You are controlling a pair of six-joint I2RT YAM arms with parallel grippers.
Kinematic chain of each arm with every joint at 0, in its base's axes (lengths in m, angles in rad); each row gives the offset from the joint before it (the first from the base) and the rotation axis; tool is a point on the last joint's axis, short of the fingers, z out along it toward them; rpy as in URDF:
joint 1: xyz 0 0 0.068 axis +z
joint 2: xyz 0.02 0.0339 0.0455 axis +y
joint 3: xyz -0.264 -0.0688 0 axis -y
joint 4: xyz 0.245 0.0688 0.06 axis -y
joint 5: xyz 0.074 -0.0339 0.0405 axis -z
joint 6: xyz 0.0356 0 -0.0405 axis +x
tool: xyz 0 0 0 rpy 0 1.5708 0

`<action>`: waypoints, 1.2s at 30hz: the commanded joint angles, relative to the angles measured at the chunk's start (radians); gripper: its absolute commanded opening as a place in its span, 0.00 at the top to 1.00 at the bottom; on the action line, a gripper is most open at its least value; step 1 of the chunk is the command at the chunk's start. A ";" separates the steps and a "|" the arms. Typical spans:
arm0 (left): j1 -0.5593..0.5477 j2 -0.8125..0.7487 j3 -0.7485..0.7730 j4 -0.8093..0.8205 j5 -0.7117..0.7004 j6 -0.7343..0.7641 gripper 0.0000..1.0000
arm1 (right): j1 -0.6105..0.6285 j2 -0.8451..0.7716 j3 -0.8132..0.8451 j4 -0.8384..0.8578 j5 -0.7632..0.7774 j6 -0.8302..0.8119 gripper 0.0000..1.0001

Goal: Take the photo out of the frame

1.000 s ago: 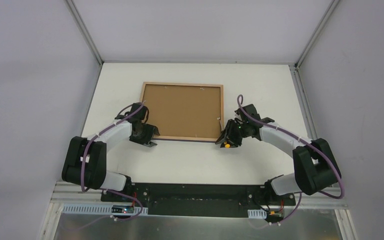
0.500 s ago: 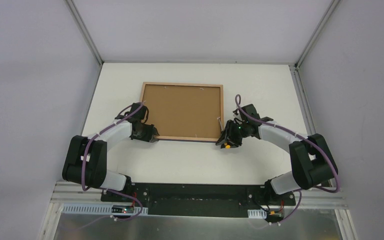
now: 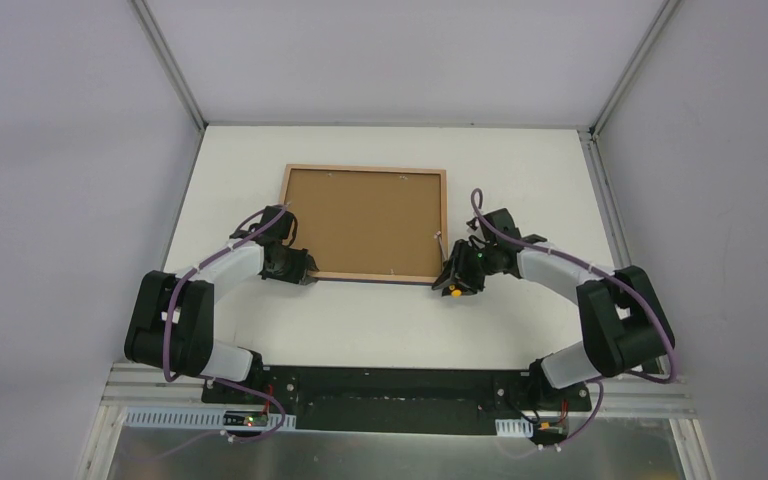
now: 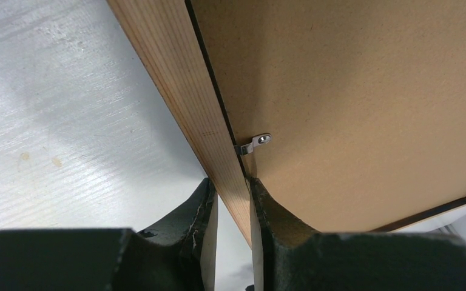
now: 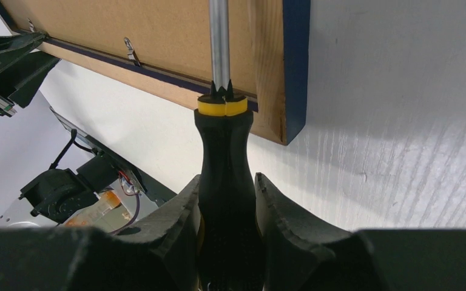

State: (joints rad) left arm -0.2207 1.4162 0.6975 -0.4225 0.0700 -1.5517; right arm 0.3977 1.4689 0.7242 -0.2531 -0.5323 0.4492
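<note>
The frame [image 3: 365, 222] lay back-up on the white table [image 3: 380, 330], a little beyond the middle, with its long sides running left to right. Its light wooden rails enclosed the brown backing board [image 3: 360, 215], and the navy outer edge showed in the right wrist view at the near-right corner. The left gripper [image 3: 298, 268] met the frame at its near-left corner. In the left wrist view its two dark fingers [image 4: 197, 209] were pinched on a wooden rail [image 4: 182, 103], one on the table side and one on the board side, both touching the wood. Just ahead of them a small metal clip [image 4: 256, 142] reached from the rail onto the board. The right gripper [image 3: 460, 272] stood at the near-right corner, clamped on the black handle of a screwdriver [image 5: 226, 176] with a yellow collar. The steel shaft [image 5: 219, 42] ran forward from the collar over the board at that corner, close along its seam with the right rail. Its tip lay past the top edge of the right wrist view. A second clip [image 5: 130, 50] sat on the near rail, to the left of the shaft. Both arms curved inward from their bases at the near table edge.
</note>
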 commanded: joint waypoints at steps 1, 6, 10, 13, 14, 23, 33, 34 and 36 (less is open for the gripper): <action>0.000 0.015 -0.028 -0.086 -0.038 0.032 1.00 | -0.021 0.046 0.042 0.025 0.006 -0.023 1.00; -0.001 0.009 -0.032 -0.096 -0.041 0.049 1.00 | -0.027 0.093 0.073 0.029 -0.023 -0.053 1.00; -0.001 0.009 -0.032 -0.099 -0.038 0.054 1.00 | -0.028 0.128 0.108 0.018 -0.085 -0.101 1.00; 0.000 0.013 -0.026 -0.099 -0.034 0.066 1.00 | -0.027 0.159 0.151 -0.020 -0.133 -0.139 1.00; 0.000 0.016 -0.020 -0.099 -0.032 0.078 1.00 | -0.027 0.161 0.167 -0.031 -0.142 -0.144 1.00; 0.000 -0.006 -0.005 -0.107 -0.013 0.143 1.00 | -0.034 -0.019 0.259 -0.184 0.030 -0.085 1.00; -0.074 -0.107 0.098 -0.107 0.005 0.551 0.31 | -0.055 -0.226 0.161 -0.298 0.143 -0.138 1.00; -0.102 -0.125 0.115 -0.106 -0.005 0.610 0.27 | -0.054 -0.251 0.143 -0.300 0.144 -0.136 1.00; -0.180 -0.161 0.157 -0.099 -0.031 0.753 0.23 | -0.055 -0.296 0.111 -0.299 0.143 -0.128 1.00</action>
State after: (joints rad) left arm -0.2909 1.3468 0.7547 -0.4988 0.0746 -1.1282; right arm 0.3466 1.2671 0.8867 -0.5007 -0.4164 0.3328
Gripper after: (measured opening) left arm 0.732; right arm 0.357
